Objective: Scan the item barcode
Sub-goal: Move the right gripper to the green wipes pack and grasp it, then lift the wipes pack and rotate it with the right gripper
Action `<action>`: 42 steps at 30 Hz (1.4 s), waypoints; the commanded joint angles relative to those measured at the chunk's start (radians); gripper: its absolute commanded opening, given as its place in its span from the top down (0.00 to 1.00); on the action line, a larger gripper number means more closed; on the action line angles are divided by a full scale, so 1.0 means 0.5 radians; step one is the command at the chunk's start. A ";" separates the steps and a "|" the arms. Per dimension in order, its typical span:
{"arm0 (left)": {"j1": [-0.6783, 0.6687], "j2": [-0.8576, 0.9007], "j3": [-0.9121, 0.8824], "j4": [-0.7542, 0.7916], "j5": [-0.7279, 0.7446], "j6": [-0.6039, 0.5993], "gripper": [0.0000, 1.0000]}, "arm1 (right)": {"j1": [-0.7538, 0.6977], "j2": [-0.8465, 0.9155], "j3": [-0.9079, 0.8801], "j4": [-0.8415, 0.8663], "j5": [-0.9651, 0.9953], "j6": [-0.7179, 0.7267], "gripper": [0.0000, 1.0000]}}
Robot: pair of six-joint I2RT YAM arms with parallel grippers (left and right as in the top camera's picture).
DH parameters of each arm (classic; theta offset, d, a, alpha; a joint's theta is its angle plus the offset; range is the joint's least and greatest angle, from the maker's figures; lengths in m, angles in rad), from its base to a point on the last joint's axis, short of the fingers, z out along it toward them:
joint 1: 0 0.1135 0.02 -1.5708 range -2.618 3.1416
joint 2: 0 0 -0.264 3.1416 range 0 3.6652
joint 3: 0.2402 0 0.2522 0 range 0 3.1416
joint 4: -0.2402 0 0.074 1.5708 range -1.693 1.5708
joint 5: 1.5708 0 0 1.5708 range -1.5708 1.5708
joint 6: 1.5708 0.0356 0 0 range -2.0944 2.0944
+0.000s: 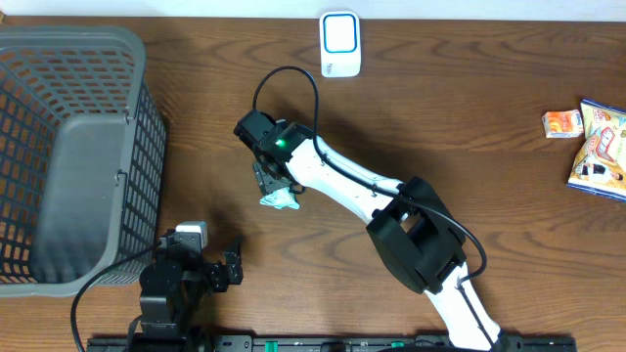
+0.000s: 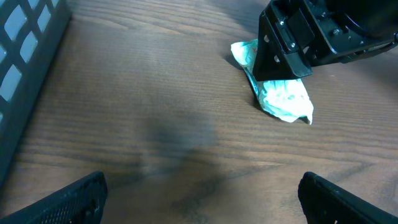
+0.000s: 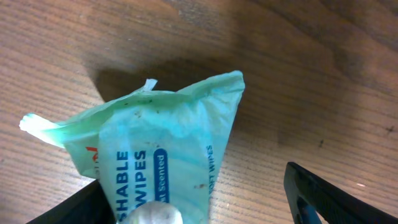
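The item is a pale green wipes packet (image 1: 281, 199) (image 2: 283, 98) (image 3: 168, 140) lying flat on the wooden table near its middle. My right gripper (image 1: 271, 179) (image 2: 287, 50) (image 3: 199, 202) is lowered over it, open. The packet sits between the fingers, against the left one. The right finger (image 3: 317, 193) stands well apart from it. No barcode shows on the packet's visible face. My left gripper (image 1: 213, 252) (image 2: 202, 202) hangs open and empty near the table's front, left of the packet. A white and blue device (image 1: 340, 44) lies at the back edge.
A large grey mesh basket (image 1: 78, 147) (image 2: 25, 56) fills the left side of the table. At the far right lie a yellow snack bag (image 1: 599, 147) and a small orange packet (image 1: 562, 123). The right arm's black cable loops behind its wrist.
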 commanded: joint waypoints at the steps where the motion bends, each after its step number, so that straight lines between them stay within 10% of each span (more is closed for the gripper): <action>1: 0.005 -0.003 -0.025 -0.005 0.024 -0.018 0.02 | -0.002 0.024 0.013 0.004 -0.088 0.001 0.23; 13: 0.005 -0.003 -0.025 -0.005 0.024 -0.018 0.02 | -0.043 0.130 0.005 -0.100 -0.371 0.294 0.99; 18: 0.005 -0.003 -0.025 -0.005 0.024 -0.018 0.02 | -0.248 -0.069 0.118 -0.307 -0.987 0.153 0.99; 25: 0.005 -0.003 -0.025 -0.005 0.024 -0.018 0.02 | -0.731 -0.395 0.138 -0.416 -2.453 -0.959 0.99; 33: 0.005 -0.003 -0.025 -0.005 0.024 -0.018 0.02 | -1.035 -0.402 0.010 -0.643 -2.684 -1.874 0.99; 39: 0.005 -0.003 -0.025 -0.005 0.024 -0.018 0.02 | -1.098 -0.401 -0.076 -0.894 -3.162 -1.936 0.99; 42: 0.005 -0.003 -0.025 -0.005 0.024 -0.018 0.02 | -1.156 -0.401 -0.076 -1.156 -3.165 -1.530 0.98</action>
